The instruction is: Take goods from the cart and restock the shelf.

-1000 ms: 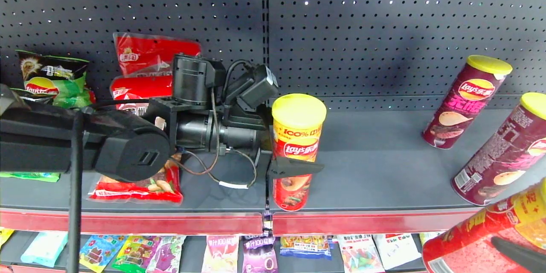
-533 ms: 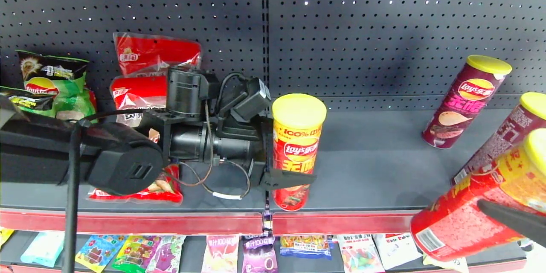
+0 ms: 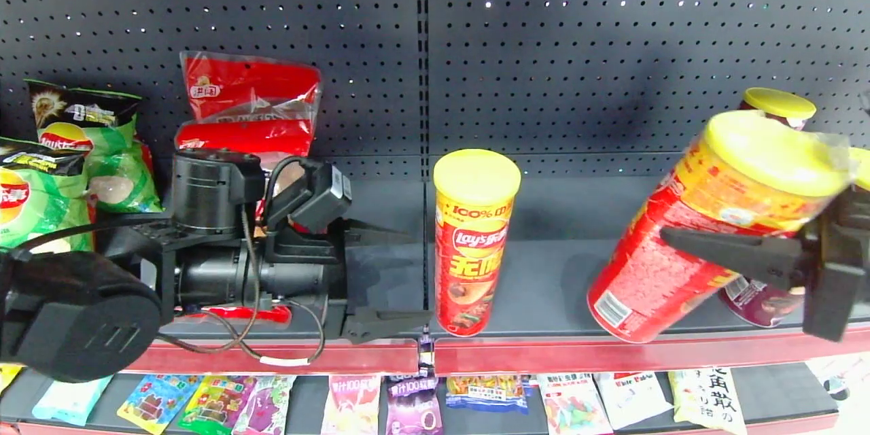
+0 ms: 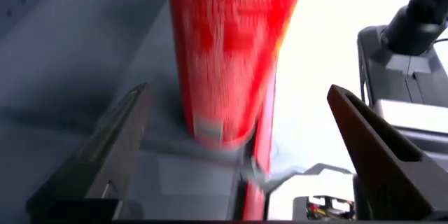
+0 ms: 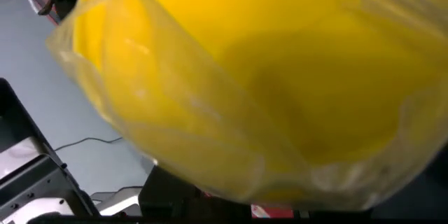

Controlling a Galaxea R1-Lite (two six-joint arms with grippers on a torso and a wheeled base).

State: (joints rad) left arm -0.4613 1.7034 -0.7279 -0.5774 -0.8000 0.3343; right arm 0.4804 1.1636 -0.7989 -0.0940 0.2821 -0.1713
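Red can (image 3: 474, 245) upright on the shelf (image 3: 578, 265), second can (image 3: 693, 217) in the right gripper (image 3: 707, 245)
Left gripper (image 3: 397, 279) spread wide and empty, just left of the red can, which stands near the shelf's front edge; right gripper clamped on the second can, tilted, yellow lid up, base by the front edge; purple cans (image 3: 778, 103) partly hidden behind it; red bags (image 3: 251, 92) at the left

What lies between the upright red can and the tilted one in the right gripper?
Nothing: the head view shows only bare grey shelf between the upright red can and the tilted red can in the right gripper.
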